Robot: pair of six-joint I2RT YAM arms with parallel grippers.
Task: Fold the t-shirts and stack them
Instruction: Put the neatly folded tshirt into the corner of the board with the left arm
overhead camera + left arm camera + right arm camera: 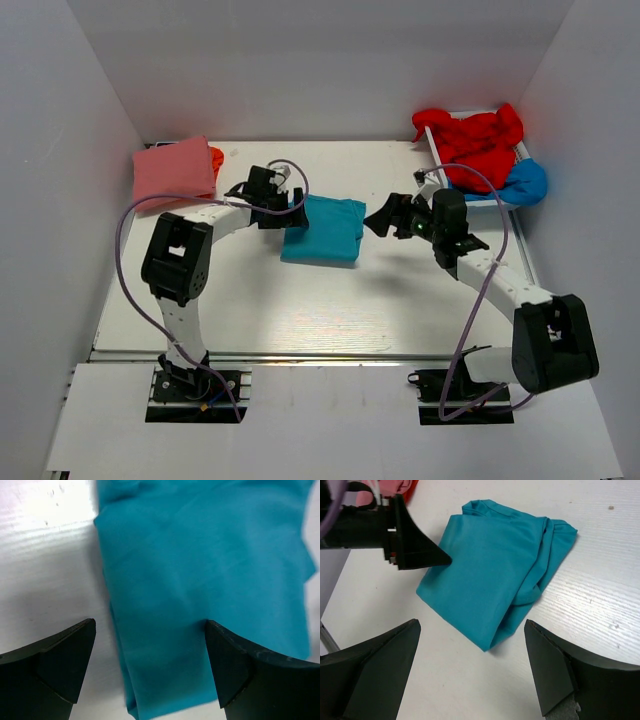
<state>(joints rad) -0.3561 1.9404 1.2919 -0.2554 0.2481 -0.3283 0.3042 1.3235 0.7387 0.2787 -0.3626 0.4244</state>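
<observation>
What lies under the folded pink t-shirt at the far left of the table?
Under the pink t-shirt, only an edge of an orange t-shirt shows at its right side; the rest is covered.

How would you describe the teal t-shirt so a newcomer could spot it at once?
On the white table, look at the middle, between the left gripper and right gripper. The teal t-shirt lies there, folded flat. The pink shirt at far left is folded too, and the red shirt and blue shirt are bunched at far right; only this one is teal.
</observation>
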